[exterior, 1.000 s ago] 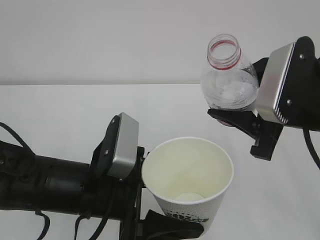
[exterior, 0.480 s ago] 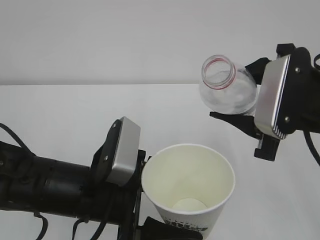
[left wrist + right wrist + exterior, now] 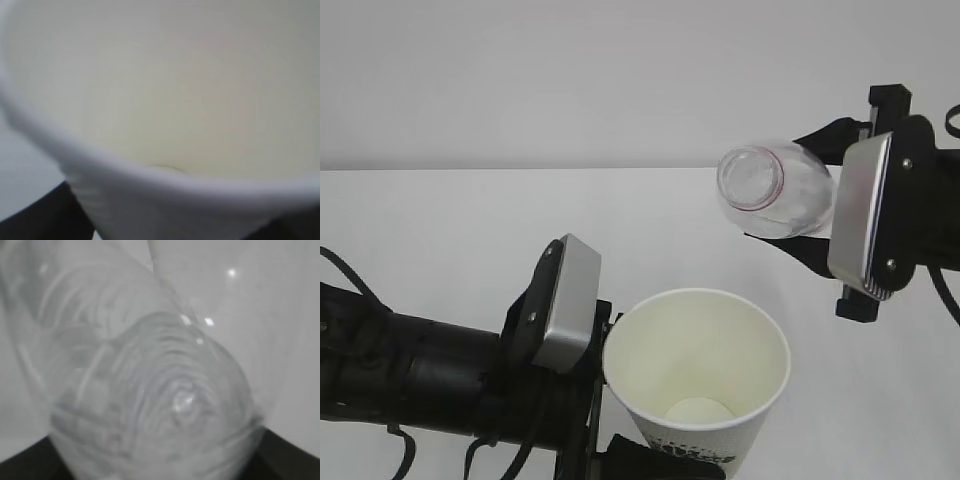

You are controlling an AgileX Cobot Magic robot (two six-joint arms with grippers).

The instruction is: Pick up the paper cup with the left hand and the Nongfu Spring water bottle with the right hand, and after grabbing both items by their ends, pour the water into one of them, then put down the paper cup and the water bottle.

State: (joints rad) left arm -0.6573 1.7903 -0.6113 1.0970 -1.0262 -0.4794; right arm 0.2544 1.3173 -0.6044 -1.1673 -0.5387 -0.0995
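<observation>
In the exterior view the white paper cup [image 3: 698,365] stands upright at the bottom middle, its cream inside showing. My left gripper [image 3: 685,458] is shut on its lower wall, by the black logo. Up right, the clear Nongfu Spring water bottle [image 3: 775,190] lies tipped almost level, its red-ringed mouth [image 3: 750,178] facing left over the cup's far side. My right gripper [image 3: 810,192] is shut on its lower end. No stream of water shows. The cup [image 3: 165,100] fills the left wrist view, and the ribbed bottle [image 3: 150,390] fills the right wrist view.
The white table [image 3: 440,220] stretches behind both arms to a pale wall. The left arm's black body [image 3: 410,375] lies along the bottom left. The right wrist's silver-grey box [image 3: 860,215] hangs close to the right of the bottle.
The right gripper has rolled the bottle from nearly upright to almost level, so its mouth has dropped and turned left. The cup sank slightly a second ago and then stayed still.
</observation>
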